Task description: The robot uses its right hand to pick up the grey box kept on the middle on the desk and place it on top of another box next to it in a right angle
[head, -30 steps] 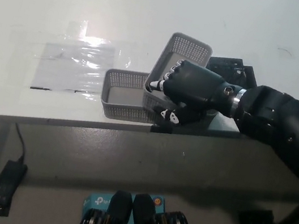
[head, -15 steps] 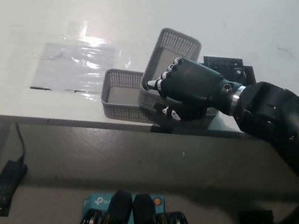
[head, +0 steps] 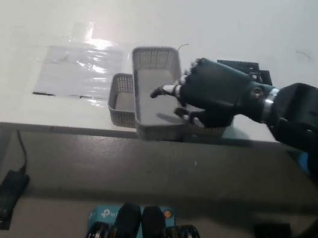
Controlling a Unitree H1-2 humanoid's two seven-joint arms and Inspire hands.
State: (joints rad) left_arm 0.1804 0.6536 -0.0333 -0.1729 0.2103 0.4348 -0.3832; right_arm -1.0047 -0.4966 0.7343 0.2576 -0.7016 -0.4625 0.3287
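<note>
Black and coming in from the right edge of the frame, the right hand [head: 211,97] sits just right of centre with its fingers curled over the right rim of a grey box [head: 154,94], holding it. That box is a perforated grey tray, open side up, its long axis running from upper left to lower right. It lies across the top of a second grey box [head: 120,97], which peeks out at its left side as a short stretch of mesh wall and rim. The held box crosses the lower one at roughly a right angle, and its near end reaches to the front edge of the white desk [head: 236,22]. A third stretch of grey mesh shows under the hand, at its lower right. Left of the boxes, a sheet of clear plastic [head: 82,66] lies flat on the desk. Behind the hand, a black object [head: 246,69] rests on the desk.
</note>
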